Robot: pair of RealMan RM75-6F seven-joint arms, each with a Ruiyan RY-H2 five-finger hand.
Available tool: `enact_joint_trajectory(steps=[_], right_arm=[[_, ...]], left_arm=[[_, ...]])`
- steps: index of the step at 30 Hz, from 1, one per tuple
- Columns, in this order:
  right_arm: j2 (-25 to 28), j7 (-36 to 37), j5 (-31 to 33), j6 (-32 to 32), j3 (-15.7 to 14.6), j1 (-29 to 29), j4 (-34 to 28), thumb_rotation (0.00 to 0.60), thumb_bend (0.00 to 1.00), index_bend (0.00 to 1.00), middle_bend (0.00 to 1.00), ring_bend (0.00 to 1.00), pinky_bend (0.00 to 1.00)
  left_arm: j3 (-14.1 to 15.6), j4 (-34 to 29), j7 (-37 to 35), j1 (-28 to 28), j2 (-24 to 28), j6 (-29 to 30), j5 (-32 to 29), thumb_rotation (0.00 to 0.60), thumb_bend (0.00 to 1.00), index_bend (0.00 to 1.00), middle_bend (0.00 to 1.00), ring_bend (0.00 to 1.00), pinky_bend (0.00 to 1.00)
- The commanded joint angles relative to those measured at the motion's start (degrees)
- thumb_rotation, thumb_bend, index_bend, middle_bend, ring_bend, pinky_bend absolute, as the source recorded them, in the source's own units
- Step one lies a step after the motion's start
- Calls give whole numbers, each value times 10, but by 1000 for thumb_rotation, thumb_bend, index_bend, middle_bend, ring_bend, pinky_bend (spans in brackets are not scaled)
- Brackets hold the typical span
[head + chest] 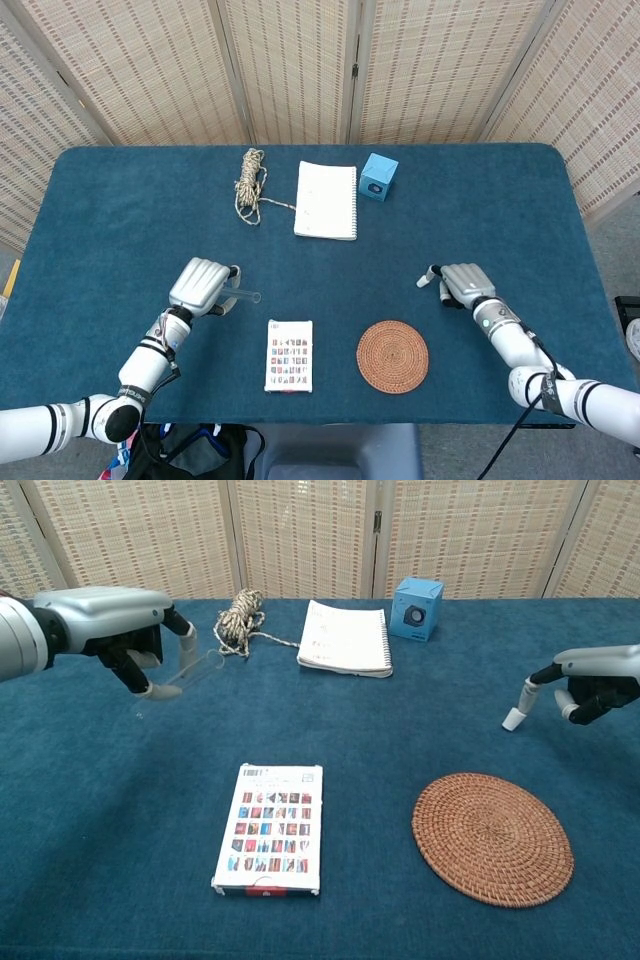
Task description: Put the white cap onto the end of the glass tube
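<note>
The cap [512, 719] sits at the tip of my right hand [462, 285], one extended finger touching it; whether I grasp it I cannot tell. The other fingers [590, 702] curl in. My left hand [203, 285] grips the tube [243, 295] above the table [120, 210]. Only the chest view shows the cap clearly.

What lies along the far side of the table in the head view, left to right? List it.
Rope → notebook → blue cube.
</note>
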Motion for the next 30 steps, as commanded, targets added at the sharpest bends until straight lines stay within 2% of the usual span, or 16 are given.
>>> enact_joint_trajectory(steps=[1, 10, 13, 16, 18, 20, 23, 24, 26, 27, 28, 30], right_arm=[[5, -6, -2, 5, -3, 2, -11, 600, 858, 263, 992, 1000, 984], [28, -22, -9, 35, -9, 1, -51, 600, 847, 263, 990, 1000, 984], [57, -34, -16, 63, -10, -4, -88, 600, 778, 263, 938, 984, 983], [79, -30, -24, 95, -3, -15, -116, 600, 688, 263, 868, 883, 940], [91, -22, -32, 113, 3, -23, -130, 600, 596, 263, 782, 756, 854], [97, -12, -39, 126, 9, -30, -138, 600, 507, 263, 674, 618, 725], [100, 8, -57, 135, 16, -38, -140, 600, 380, 263, 446, 346, 453], [97, 13, -65, 140, 17, -41, -136, 600, 329, 263, 344, 223, 309], [87, 22, -86, 152, 18, -47, -124, 600, 270, 263, 228, 84, 142], [82, 25, -95, 157, 19, -49, -118, 600, 241, 264, 173, 27, 62], [74, 30, -104, 162, 19, -52, -109, 600, 228, 271, 144, 5, 26], [59, 37, -116, 169, 22, -54, -92, 600, 218, 319, 117, 0, 1]], left_arm=[[0, 0, -1, 0, 0, 0, 0, 600, 367, 585, 995, 1000, 1000], [-2, 2, -6, 3, 2, 1, 2, 600, 367, 585, 995, 1000, 1000], [-2, 3, -9, 4, 3, 0, 3, 600, 367, 585, 995, 1000, 1000], [-1, 3, -11, 5, 4, -1, 4, 600, 367, 585, 995, 1000, 1000], [-1, 2, -11, 5, 4, -1, 5, 600, 367, 585, 995, 1000, 1000], [-1, 1, -11, 6, 4, 0, 6, 600, 367, 585, 995, 1000, 1000], [-1, -1, -10, 6, 4, 0, 6, 600, 367, 585, 995, 1000, 1000], [-1, -2, -10, 6, 4, 0, 6, 600, 367, 585, 995, 1000, 1000], [0, -3, -10, 7, 4, 1, 6, 600, 367, 585, 995, 1000, 1000], [0, -3, -10, 7, 5, 1, 6, 600, 367, 585, 995, 1000, 1000], [0, -4, -9, 8, 5, 2, 6, 600, 367, 585, 995, 1000, 1000], [1, -5, -9, 8, 5, 2, 6, 600, 367, 585, 995, 1000, 1000]])
